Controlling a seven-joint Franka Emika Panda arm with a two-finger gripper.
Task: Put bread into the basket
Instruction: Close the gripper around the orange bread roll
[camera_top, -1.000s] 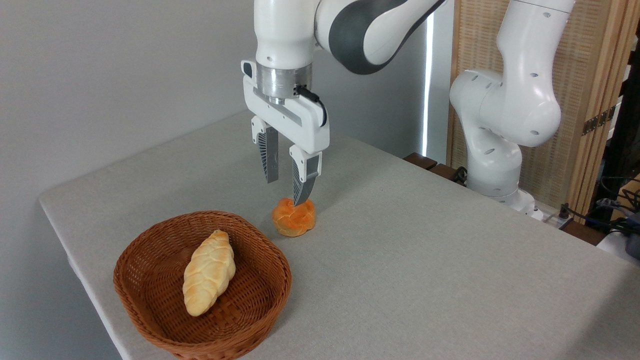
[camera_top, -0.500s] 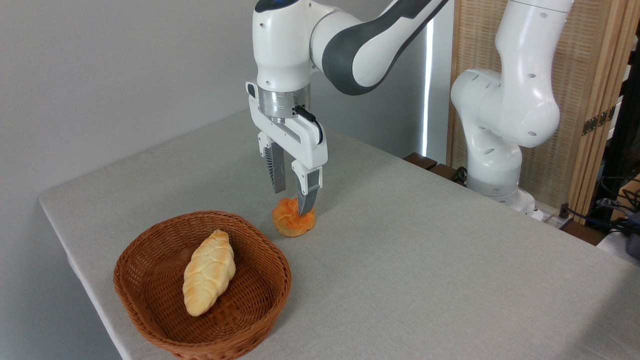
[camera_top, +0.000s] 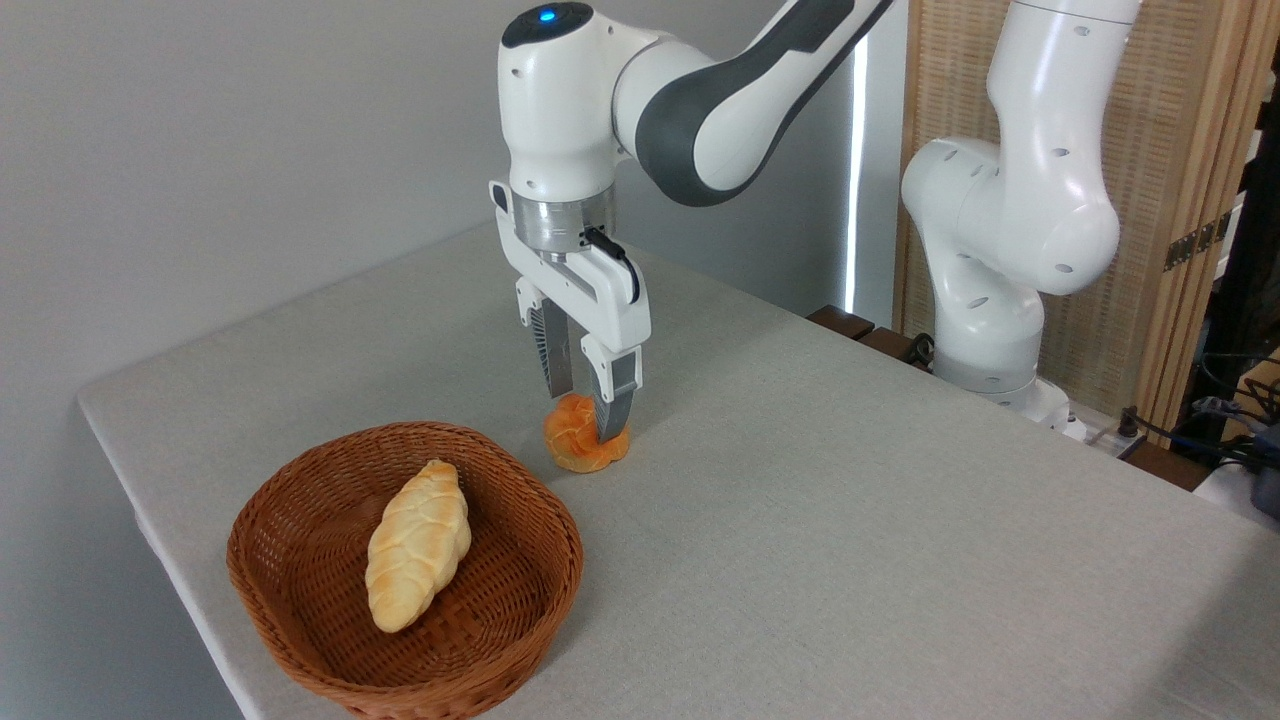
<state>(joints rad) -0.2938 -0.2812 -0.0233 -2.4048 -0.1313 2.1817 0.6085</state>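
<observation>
Lower left of frame: basket (camera_top: 300, 590) holds a pale braided loaf (camera_top: 417, 545), long axis running lower-left to upper-right. Just right of its rim, bread (camera_top: 577, 447) sits roundish on the grey table (camera_top: 850, 520); gripper (camera_top: 585, 420) fingers straddle it, contact indeterminate. Plain wall behind.

Layout relative to the basket (camera_top: 300, 520)

Basket on bench (camera_top: 850, 520); loaf (camera_top: 417, 545) lies inside it; bread (camera_top: 585, 445) on bench just right-behind; tool (camera_top: 583, 415) above bread.

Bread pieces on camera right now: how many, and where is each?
2. The orange bun sits on the table between the pincer fingers; the pale braided loaf lies in the basket. None seem hidden.
</observation>
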